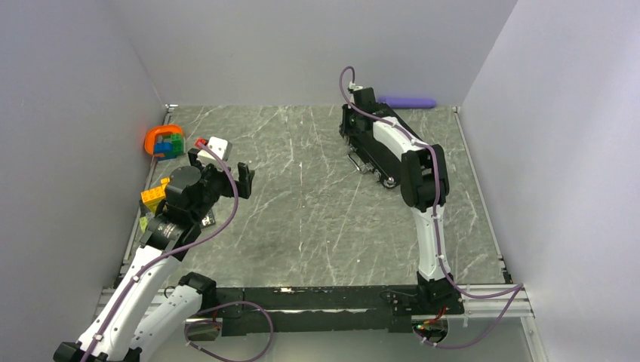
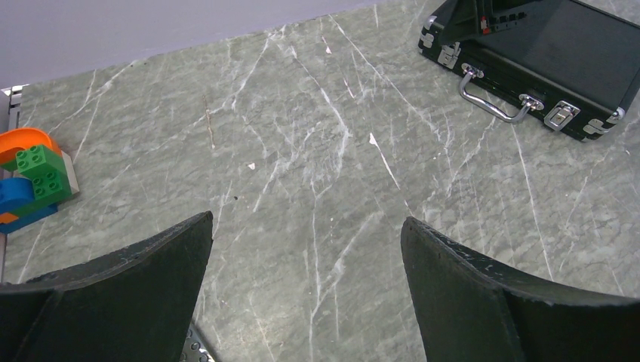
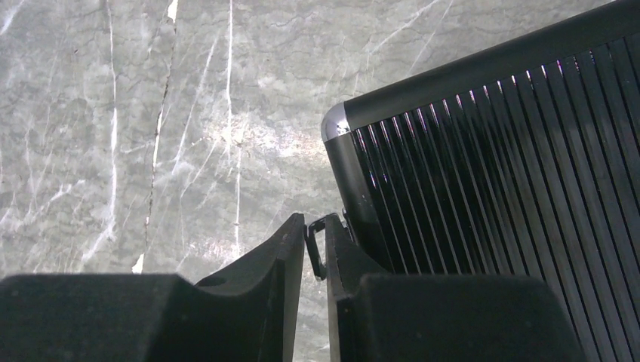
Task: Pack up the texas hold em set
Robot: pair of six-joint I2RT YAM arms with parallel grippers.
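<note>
A: Top view, briefcase (image 1: 375,172)?
B: Partly under the right arm (image 1: 419,162), its handle side and much of the lid show. Purple stick (image 1: 411,101) just beyond the right gripper (image 3: 315,226), can't tell if its end runs behind it.
A: Right wrist?
B: Briefcase runs off right and bottom edges. Small metal bit (image 3: 315,253) between the fingers (image 3: 279,256), can't tell what, or if gripped.
A: Left wrist?
B: Briefcase cut by top and right edges, ahead-right of the left gripper (image 2: 306,222); orange ring (image 2: 23,141) cut off at its left. Briefcase inside hidden.
</note>
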